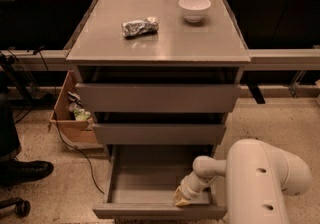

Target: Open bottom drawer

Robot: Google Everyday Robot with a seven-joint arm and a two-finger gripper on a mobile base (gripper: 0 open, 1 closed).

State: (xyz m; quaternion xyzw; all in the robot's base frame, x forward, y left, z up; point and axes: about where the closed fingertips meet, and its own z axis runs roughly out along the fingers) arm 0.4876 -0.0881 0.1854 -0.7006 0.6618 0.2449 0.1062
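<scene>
Sits lowest in the grey cabinet (175, 43), drawn well out toward the camera: the bottom drawer (145, 180). Runs long axis left to right along its slim front panel, tray open upward. Holds, low in the front right corner (touching the floor or not, cannot tell), the gripper (182, 199), grip state impossible to tell. Up top: foil packet (140, 26), white bowl (195, 8).

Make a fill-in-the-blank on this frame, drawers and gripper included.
The gripper sits inside the bottom drawer, near its front ____ corner.
On the cabinet top, the white ____ stands right of the foil packet.
The cardboard box sits on the floor to the cabinet's ____.
Missing: right; bowl; left.
</scene>
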